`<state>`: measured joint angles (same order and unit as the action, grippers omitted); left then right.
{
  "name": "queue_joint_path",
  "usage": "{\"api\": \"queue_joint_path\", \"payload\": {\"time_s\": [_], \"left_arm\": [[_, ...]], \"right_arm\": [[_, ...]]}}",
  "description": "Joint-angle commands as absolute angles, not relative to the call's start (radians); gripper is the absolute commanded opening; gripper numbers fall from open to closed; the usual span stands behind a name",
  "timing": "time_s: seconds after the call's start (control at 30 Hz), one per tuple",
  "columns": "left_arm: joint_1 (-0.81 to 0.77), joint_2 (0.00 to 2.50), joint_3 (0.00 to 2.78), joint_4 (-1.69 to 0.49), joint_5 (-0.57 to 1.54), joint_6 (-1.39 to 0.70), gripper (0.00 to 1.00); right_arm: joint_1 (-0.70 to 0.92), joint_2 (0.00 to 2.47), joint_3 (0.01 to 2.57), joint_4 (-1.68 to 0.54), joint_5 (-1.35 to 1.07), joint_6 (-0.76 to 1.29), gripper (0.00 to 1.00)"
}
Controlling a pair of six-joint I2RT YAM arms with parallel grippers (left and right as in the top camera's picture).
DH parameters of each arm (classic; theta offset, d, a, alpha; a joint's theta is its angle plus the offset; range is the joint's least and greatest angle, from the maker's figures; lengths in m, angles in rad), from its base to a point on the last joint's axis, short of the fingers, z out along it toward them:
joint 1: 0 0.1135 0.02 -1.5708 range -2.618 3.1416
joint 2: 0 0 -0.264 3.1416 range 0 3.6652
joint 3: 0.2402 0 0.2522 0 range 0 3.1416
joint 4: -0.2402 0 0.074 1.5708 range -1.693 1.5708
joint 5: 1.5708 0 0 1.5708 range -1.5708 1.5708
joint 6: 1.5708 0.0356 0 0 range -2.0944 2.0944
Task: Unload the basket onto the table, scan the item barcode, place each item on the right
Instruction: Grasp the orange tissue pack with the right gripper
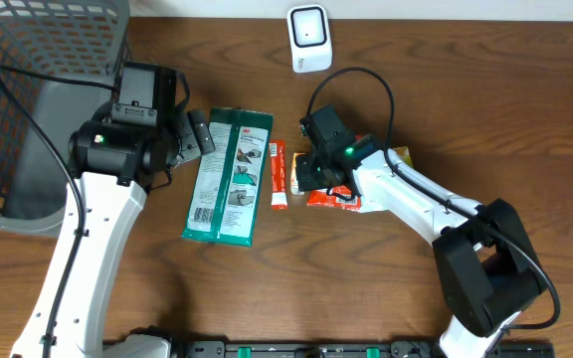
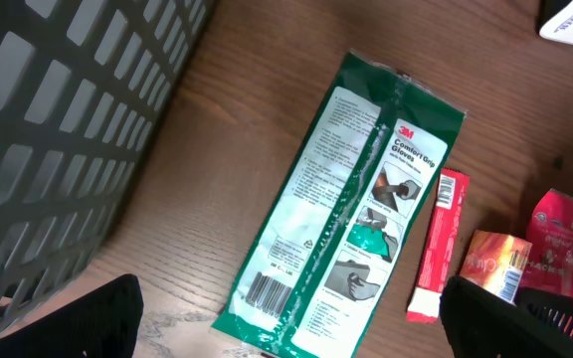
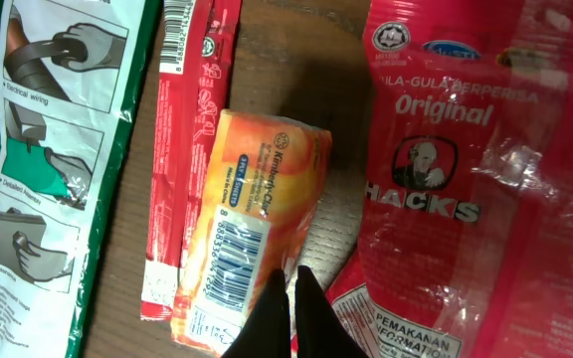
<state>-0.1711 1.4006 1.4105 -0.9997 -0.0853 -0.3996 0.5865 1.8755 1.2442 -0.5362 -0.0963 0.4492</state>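
The surface (image 1: 296,288) is dark brown with a fine wood grain; the basket (image 1: 8,60) is grey, its walls an open square lattice; the glove packet (image 1: 225,179) is dark green with white printed panels, a red logo and a black barcode; the thin sachet (image 1: 278,174) is red with a white end; the orange packet (image 3: 252,209) fades to yellow and carries a white panel of black bars; the sweets bag (image 3: 466,179) is glossy red with white lettering and a blue badge; the small device (image 1: 309,38) is white; both arms are white with black joints.
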Motion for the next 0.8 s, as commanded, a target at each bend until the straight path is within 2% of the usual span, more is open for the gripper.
{"api": "queue_joint_path", "payload": {"time_s": [0.0,0.2,0.57,0.67,0.7,0.77], "left_arm": [[-0.169,1.394,1.411,-1.006,-0.098,-0.405,0.96],[-0.169,1.394,1.411,-1.006,-0.098,-0.405,0.96],[-0.169,1.394,1.411,-1.006,-0.098,-0.405,0.96],[-0.169,1.394,1.411,-1.006,-0.098,-0.405,0.96],[-0.169,1.394,1.411,-1.006,-0.098,-0.405,0.96],[-0.169,1.394,1.411,-1.006,-0.098,-0.405,0.96]], "right_arm": [[0.592,1.885,1.240,-0.531,-0.083,0.467,0.01],[0.612,1.885,1.240,-0.501,-0.088,0.528,0.01],[0.637,1.866,1.251,-0.435,-0.088,0.481,0.03],[0.603,1.826,1.261,-0.437,-0.114,0.482,0.15],[0.587,1.810,1.261,-0.442,-0.142,0.482,0.24],[0.564,1.799,1.261,-0.452,-0.193,0.482,0.37]]}}
